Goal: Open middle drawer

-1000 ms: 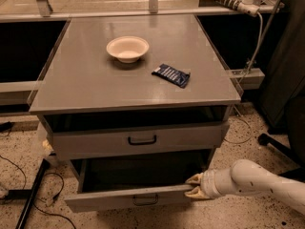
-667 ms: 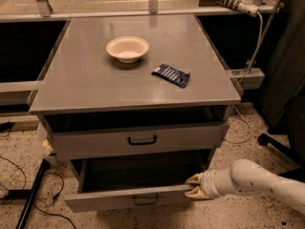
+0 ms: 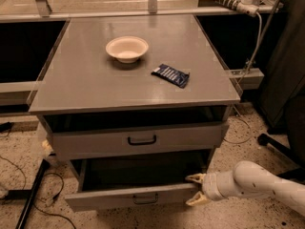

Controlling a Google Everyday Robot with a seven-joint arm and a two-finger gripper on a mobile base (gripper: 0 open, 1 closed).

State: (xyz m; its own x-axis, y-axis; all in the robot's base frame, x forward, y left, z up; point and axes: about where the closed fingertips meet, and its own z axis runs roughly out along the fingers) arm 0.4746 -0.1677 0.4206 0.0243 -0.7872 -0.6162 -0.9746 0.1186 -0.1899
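Observation:
The middle drawer (image 3: 133, 197) is the low grey front with a small black bar handle. It is pulled out from the cabinet, and its dark inside shows behind the front. My gripper (image 3: 189, 190) is at the right end of this drawer front, on a white arm coming in from the lower right. Its two pale fingers (image 3: 194, 178) are spread apart, one above and one below the front's right end. The taller drawer front (image 3: 138, 140) above, also with a black handle, is pulled partly out.
A white bowl (image 3: 127, 48) and a dark blue packet (image 3: 171, 75) lie on the grey cabinet top (image 3: 86, 85). Cables run on the speckled floor at the left (image 3: 28, 194). A dark chair base (image 3: 279, 144) stands at the right.

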